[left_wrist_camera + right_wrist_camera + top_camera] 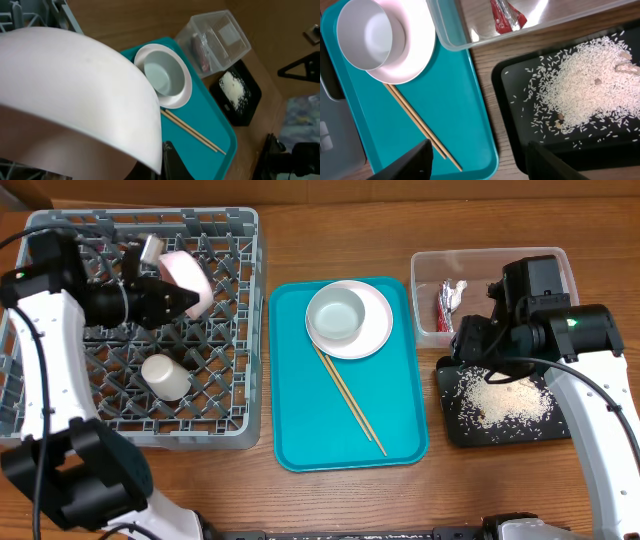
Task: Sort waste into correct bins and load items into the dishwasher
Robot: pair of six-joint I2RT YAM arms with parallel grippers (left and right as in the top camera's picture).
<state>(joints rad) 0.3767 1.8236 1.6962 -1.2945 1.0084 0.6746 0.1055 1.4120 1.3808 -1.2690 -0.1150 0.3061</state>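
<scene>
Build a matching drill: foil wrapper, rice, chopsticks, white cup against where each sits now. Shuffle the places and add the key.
Things:
1. foil wrapper
2. rice
3. chopsticks
4. white cup

Places:
A. on the teal tray
B. in the grey dish rack
C. in the clear tub
D. on the black tray

Pairs: 1-C, 2-D, 3-A, 4-B
</scene>
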